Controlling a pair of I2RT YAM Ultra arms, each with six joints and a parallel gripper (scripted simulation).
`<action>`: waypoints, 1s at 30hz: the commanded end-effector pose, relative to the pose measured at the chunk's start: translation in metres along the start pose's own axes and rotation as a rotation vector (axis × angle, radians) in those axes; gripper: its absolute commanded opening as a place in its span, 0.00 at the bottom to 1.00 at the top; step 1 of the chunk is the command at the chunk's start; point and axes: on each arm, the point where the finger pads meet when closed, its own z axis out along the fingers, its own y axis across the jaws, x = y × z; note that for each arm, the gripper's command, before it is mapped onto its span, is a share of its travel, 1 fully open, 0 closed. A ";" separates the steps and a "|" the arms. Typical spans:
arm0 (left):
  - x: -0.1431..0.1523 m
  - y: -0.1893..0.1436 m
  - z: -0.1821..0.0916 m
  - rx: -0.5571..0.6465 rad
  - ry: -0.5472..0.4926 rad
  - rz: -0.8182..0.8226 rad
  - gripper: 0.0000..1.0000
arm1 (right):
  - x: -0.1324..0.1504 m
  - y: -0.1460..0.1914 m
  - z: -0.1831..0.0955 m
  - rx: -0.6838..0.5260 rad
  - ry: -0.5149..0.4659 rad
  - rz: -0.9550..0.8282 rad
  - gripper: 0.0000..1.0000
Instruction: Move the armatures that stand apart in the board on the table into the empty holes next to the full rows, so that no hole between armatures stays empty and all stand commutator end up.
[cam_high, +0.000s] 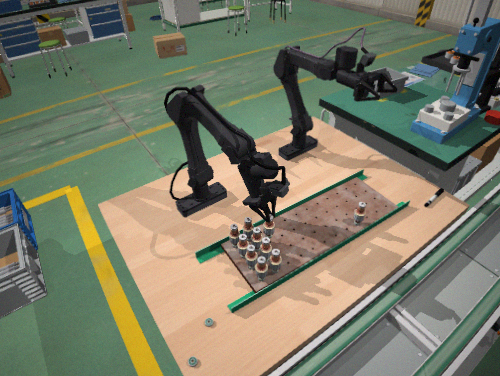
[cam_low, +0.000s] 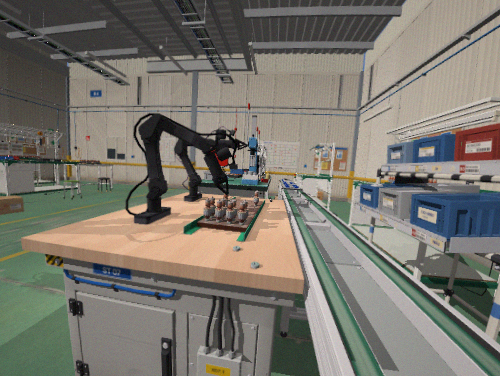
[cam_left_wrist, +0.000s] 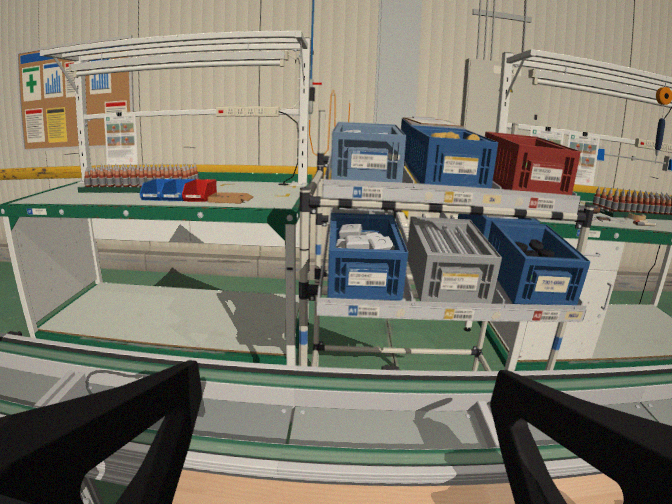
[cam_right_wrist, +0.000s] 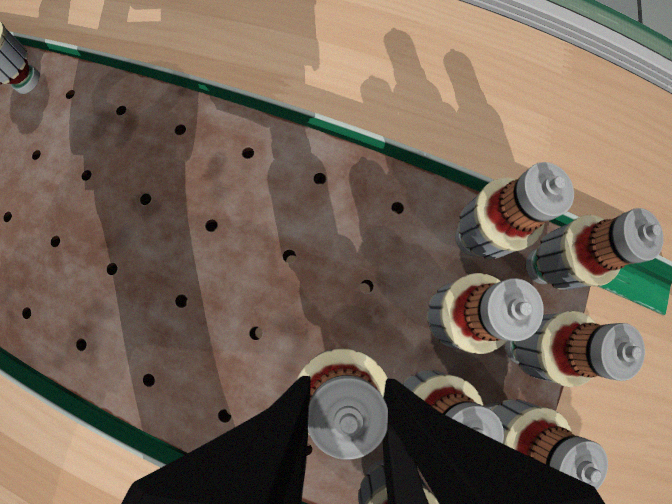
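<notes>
- One armature (cam_high: 269, 228) (cam_right_wrist: 347, 415) is clamped between the fingers of the right gripper (cam_high: 268, 216) (cam_low: 226, 193) (cam_right_wrist: 346, 394); its smooth grey cylindrical end cap and stub shaft face the wrist camera.
- Seating of the held armature in a hole cannot be determined.
- Eight grouped armatures (cam_high: 251, 256) (cam_low: 230, 212) (cam_right_wrist: 488, 306) stand upright beside the right gripper, commutator end up. Visible parts: ribbed copper-coloured commutators, dark red windings, cream collars, slotted grey cores.
- A lone armature (cam_high: 360, 213) (cam_low: 256, 198) (cam_right_wrist: 11, 56) stands well apart from the right gripper, across rows of small round holes.
- Below the right gripper, the board (cam_high: 300, 250) (cam_low: 223, 226) (cam_right_wrist: 244, 206) has a mottled reddish-brown surface between green angle rails (cam_high: 320, 255) (cam_low: 253, 220) (cam_right_wrist: 347, 131) on the pale wood-grained table (cam_high: 150, 240) (cam_low: 125, 245) (cam_left_wrist: 325, 490) (cam_right_wrist: 244, 48).
- The left gripper (cam_high: 387, 91) (cam_low: 243, 145) (cam_left_wrist: 348, 386) is wide open, with nothing between its angular black fingers, away from the board.
</notes>
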 end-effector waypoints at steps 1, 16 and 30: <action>-0.004 0.007 -0.003 -0.023 -0.004 0.004 1.00 | -0.036 0.002 -0.012 0.001 -0.114 -0.009 0.01; -0.004 0.007 -0.003 -0.023 -0.004 0.004 1.00 | -0.025 0.003 -0.007 0.001 -0.110 -0.009 0.01; -0.004 0.007 -0.003 -0.023 -0.004 0.004 1.00 | -0.024 0.004 -0.012 0.000 -0.119 -0.010 0.01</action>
